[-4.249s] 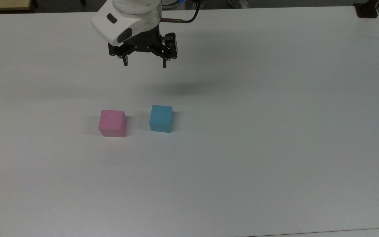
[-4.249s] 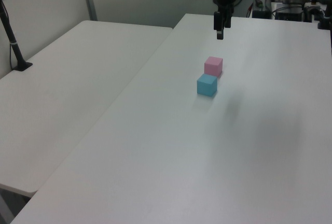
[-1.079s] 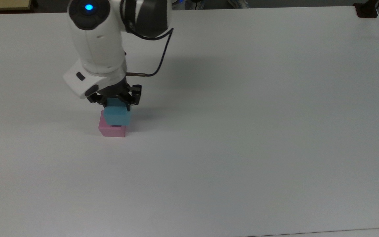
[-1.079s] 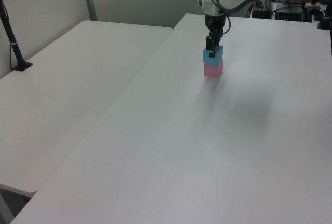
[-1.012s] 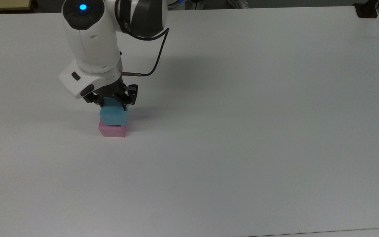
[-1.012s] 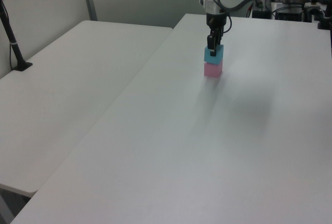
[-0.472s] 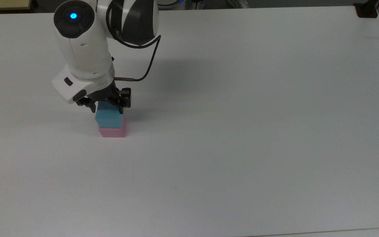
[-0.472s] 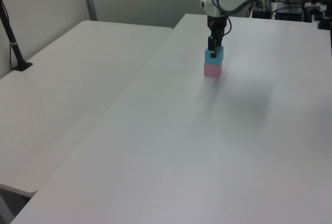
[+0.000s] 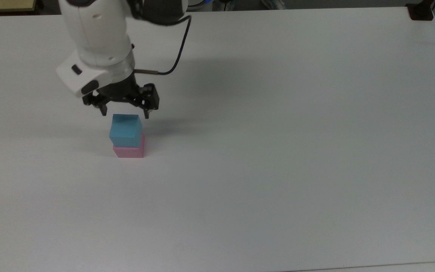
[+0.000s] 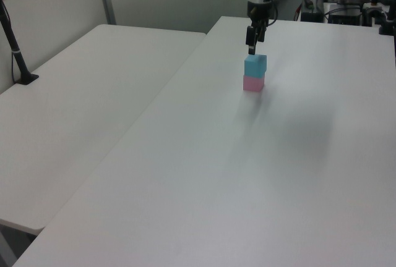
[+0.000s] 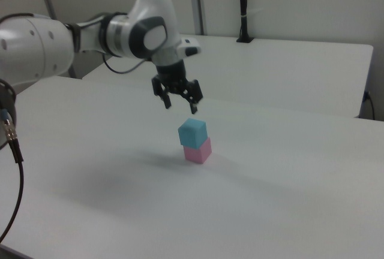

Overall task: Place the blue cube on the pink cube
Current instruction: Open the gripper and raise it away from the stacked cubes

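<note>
The blue cube [image 9: 125, 130] [image 10: 255, 65] [image 11: 192, 132] rests on top of the pink cube [image 9: 128, 150] [image 10: 253, 83] [image 11: 198, 150], set slightly off to the top view's left. My gripper [image 9: 125, 113] [image 10: 252, 49] [image 11: 180, 105] hangs open just above the blue cube, clear of it, with nothing between its fingers.
The stack stands on a wide white table [image 9: 278, 151]. A second white table [image 10: 74, 112] adjoins it on the left view's left, with a black post [image 10: 15, 50] on it. Equipment sits beyond the table's far end [image 10: 352, 1].
My gripper has let go of the blue cube, opened and risen above it. The blue cube stays on the pink cube.
</note>
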Robot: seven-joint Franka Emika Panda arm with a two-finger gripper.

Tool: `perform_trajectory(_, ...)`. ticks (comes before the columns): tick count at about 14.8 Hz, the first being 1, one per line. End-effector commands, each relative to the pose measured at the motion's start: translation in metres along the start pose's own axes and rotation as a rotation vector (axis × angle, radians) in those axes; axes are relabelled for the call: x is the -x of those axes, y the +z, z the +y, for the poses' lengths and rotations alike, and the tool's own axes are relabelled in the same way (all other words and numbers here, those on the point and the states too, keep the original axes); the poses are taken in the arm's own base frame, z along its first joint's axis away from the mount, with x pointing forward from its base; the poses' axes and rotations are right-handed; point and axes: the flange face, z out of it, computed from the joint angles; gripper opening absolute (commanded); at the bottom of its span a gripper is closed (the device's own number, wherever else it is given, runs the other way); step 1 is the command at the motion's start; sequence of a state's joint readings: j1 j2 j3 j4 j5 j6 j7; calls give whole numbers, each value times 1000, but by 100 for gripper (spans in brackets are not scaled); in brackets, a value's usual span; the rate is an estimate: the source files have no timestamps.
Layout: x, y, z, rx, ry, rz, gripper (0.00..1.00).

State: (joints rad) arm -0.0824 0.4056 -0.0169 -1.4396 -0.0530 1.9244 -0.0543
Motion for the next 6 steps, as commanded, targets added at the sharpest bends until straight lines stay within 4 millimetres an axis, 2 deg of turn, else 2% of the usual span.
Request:
perform_trajectory(1,31,-59,-39,-7,105,-19,100)
perform_trajectory(3,49,-83,-55,-6,110,-22,100)
perform_trajectory(4,57,-92,-55,-6,108,-21,100)
perform_trajectory(6,64,-95,-53,-3,103,-51,100)
